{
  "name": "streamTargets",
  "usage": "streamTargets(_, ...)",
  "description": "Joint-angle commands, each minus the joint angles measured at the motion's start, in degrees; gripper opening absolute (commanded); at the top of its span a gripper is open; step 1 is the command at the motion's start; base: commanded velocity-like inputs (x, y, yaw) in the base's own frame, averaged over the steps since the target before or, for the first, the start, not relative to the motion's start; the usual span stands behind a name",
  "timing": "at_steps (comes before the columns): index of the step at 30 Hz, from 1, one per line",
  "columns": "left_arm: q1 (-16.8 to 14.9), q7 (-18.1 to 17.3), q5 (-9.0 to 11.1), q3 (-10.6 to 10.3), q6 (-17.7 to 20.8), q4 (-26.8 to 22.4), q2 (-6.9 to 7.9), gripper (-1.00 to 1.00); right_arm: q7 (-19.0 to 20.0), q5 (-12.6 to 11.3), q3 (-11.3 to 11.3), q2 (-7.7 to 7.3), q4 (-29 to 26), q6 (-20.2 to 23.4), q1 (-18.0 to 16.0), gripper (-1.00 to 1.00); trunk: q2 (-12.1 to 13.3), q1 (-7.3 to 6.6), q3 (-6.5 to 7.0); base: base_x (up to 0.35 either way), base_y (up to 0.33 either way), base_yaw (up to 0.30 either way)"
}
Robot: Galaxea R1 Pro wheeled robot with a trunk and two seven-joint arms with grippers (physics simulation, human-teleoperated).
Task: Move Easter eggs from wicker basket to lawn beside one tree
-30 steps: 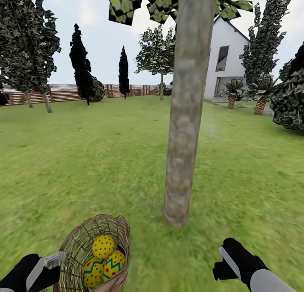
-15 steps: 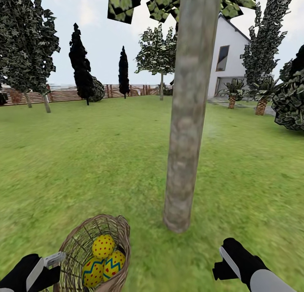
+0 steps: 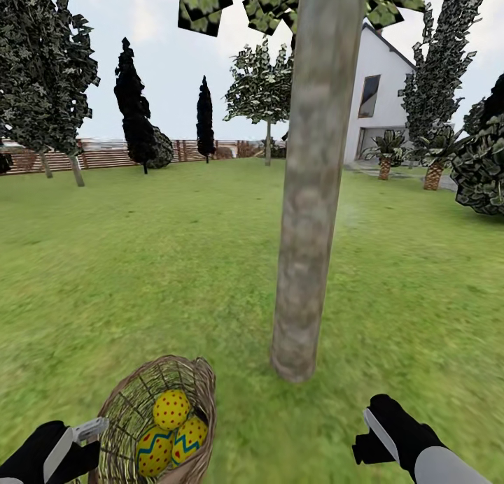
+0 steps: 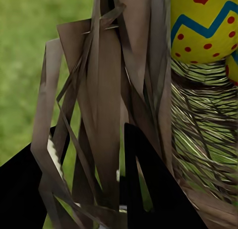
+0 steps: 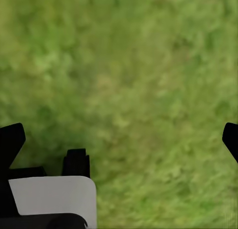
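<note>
Holding position: basket (image 3: 157,421) unmoved

Black, blocky left gripper (image 3: 89,428) with a flat pale-grey finger plate. Black right gripper (image 3: 374,428) likewise faced with pale grey, on a smooth light-grey forearm (image 3: 448,468).

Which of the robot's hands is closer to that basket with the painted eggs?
Left. The left gripper is at the wicker basket rim, its fingers around the weave; the right gripper hangs over grass, well off to the side.
</note>
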Motion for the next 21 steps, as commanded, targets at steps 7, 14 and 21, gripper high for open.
streamTargets(7,0.0,-0.1,0.5,0.2,0.3,-0.1,-0.14,-1.00,0.2,-0.8,0.4,-0.11,0.9,-2.5,0.0,1.00,-2.1,1.10,-0.96,0.000,0.000,0.000)
streamTargets(14,0.0,-0.4,0.2,-0.1,-0.5,-1.0,0.92,-1.00,0.9,-1.2,0.6,-0.33,-1.5,-3.9,-1.0,1.00,-2.1,1.10,-0.96,0.000,0.000,0.000)
streamTargets(21,0.0,-0.4,-1.0,0.1,-0.7,-3.1,-1.22,-1.00,1.2,-2.5,0.6,1.96,-3.8,-6.2,-3.3,1.00,-2.1,1.10,-0.96,-0.041,0.092,0.000)
